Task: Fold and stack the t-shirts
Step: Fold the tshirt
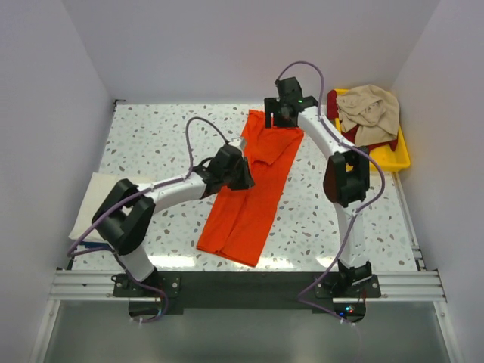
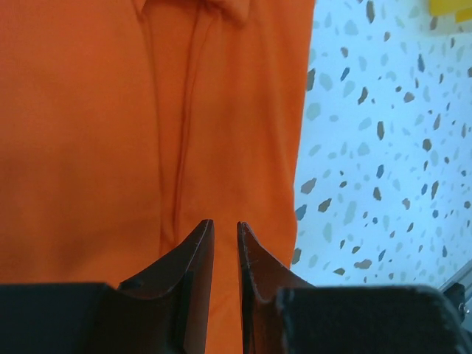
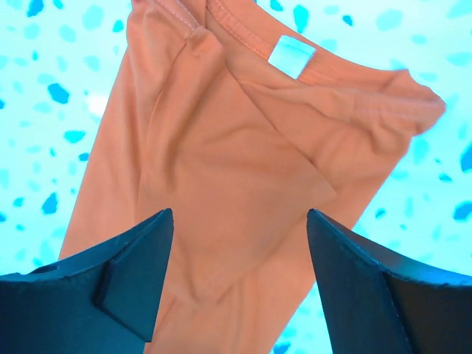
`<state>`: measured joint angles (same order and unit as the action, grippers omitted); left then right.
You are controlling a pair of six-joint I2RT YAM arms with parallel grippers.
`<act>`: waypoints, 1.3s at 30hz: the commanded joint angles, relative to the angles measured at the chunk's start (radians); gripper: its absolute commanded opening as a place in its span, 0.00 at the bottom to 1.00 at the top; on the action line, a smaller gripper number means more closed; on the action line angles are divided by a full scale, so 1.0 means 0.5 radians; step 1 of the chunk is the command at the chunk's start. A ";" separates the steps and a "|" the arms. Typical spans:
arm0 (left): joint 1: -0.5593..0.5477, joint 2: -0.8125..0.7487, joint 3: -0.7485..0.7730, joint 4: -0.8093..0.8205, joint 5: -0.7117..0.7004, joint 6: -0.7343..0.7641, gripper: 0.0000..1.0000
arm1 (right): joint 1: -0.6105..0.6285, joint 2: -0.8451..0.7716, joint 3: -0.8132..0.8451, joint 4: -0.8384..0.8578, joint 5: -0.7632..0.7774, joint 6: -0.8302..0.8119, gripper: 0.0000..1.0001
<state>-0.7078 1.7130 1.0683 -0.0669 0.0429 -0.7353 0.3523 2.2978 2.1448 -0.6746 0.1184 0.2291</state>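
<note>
The orange t-shirt (image 1: 249, 193) lies on the table as a long narrow strip, folded lengthwise, running from the back centre toward the front left. Its collar end, with the white neck tag (image 3: 291, 56), is at the back. My left gripper (image 1: 239, 172) is low over the strip's middle near its left edge. Its jaws are almost together, and flat orange cloth (image 2: 110, 133) shows in the thin gap between them. My right gripper (image 1: 277, 113) hangs over the collar end with its jaws wide open and empty, and the cloth (image 3: 236, 192) lies below them.
A yellow tray (image 1: 393, 157) at the back right holds a crumpled beige tee (image 1: 370, 112) on a dark red one (image 1: 333, 102). A cream-white cloth (image 1: 92, 203) lies flat at the table's left edge. White walls enclose the speckled table (image 1: 325, 219).
</note>
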 commanded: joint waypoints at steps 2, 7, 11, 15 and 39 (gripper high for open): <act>-0.017 -0.122 -0.133 -0.059 -0.040 0.118 0.24 | -0.005 -0.214 -0.319 0.045 0.012 0.189 0.72; -0.017 -0.217 -0.323 -0.035 -0.064 0.102 0.23 | -0.008 -0.236 -0.586 0.134 -0.025 0.226 0.61; -0.020 -0.269 -0.474 0.054 -0.018 0.078 0.22 | -0.008 -0.154 -0.614 0.153 -0.062 0.235 0.51; -0.063 -0.284 -0.590 0.103 -0.012 0.047 0.22 | -0.011 0.000 -0.535 0.131 -0.068 0.208 0.48; -0.048 0.323 0.173 0.269 0.120 -0.134 0.24 | -0.020 0.562 0.585 0.052 -0.231 -0.127 0.71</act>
<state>-0.7387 1.9034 1.0786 0.0608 0.1009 -0.8188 0.3473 2.6320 2.4180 -0.6270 0.0402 0.1829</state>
